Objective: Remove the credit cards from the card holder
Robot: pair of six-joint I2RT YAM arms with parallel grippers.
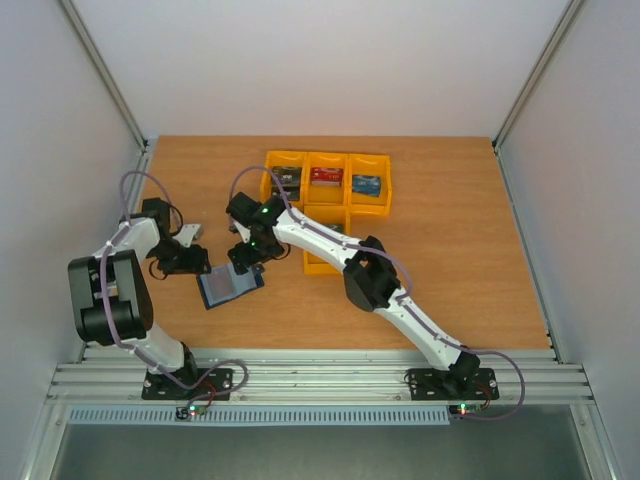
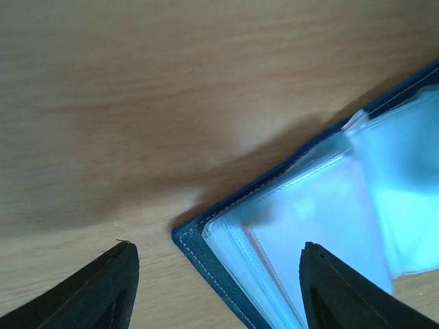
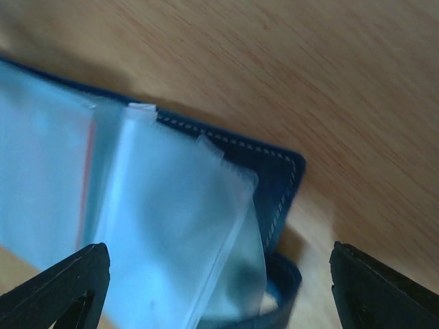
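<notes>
Top view
- Card holder (image 1: pixel 230 287): lies open and flat on the wooden surface (image 1: pixel 450 260), pale inside facing up.
- Left fingers (image 1: pixel 195 263): at the card holder's left edge, low over the surface. Spread and contact are too small to judge here.
- Right fingers (image 1: pixel 244 259): at the card holder's far right corner, pointing down at it. Spread cannot be read here.
- Yellow bins (image 1: pixel 327 183): beyond the card holder to its far right, well apart from it.

Left wrist view
- Left fingers: spread wide, holding nothing.
- One finger (image 2: pixel 103 291): over bare surface, just outside the card holder's corner.
- Other finger (image 2: pixel 339 291): over the clear sleeves (image 2: pixel 322 212) inside the card holder (image 2: pixel 186 241). Whether it touches them cannot be told.
- Card holder: its stitched navy corner lies between the two tips.

Right wrist view
- Right fingers (image 3: pixel 68 291): spread wide, gripping nothing.
- Position: one tip is over the sleeves, the other is over bare surface past the card holder's edge (image 3: pixel 285 181). Contact cannot be told.
- Sleeves: fanned and partly lifted, with a thin red line (image 3: pixel 89 157) showing in one.
- Credit cards: cannot be told apart from the pale sleeves in any view.
</notes>
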